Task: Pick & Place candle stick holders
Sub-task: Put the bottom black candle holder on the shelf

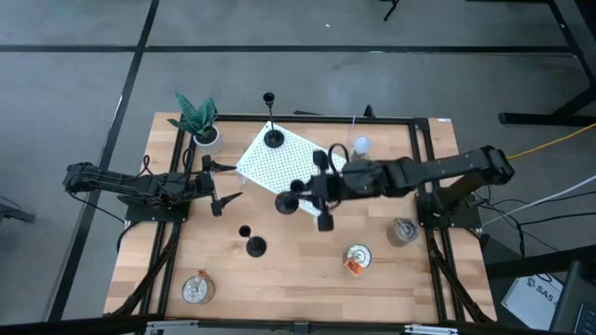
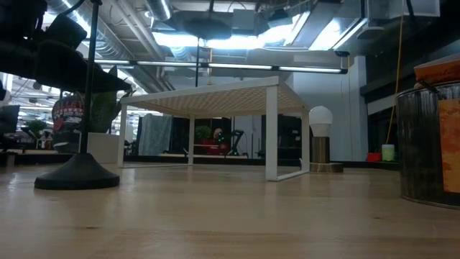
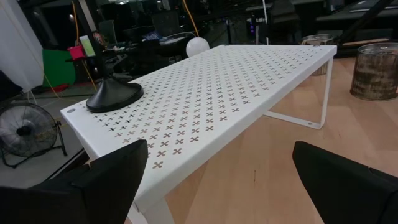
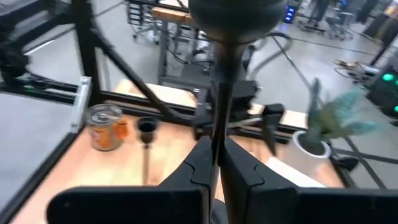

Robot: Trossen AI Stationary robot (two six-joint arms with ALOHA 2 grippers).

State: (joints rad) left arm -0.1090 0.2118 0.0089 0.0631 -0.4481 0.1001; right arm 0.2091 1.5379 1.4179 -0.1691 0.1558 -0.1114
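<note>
right pincer [image 1: 312,191] clamped on a candle stick holder [image 1: 289,201] stem, lifted near table [image 1: 298,279] centre; second holder [image 1: 274,140] on white perforated shelf [image 1: 279,163] at 11 o'clock, third holder [image 1: 255,246] at 7; left pincer [image 1: 221,184] wide, 9 o'clock

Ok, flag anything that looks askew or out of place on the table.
Nothing spilled or broken. The white rack sits skewed to the table edges. The right gripper holds a candle holder upright; the other two stand upright too.
</note>
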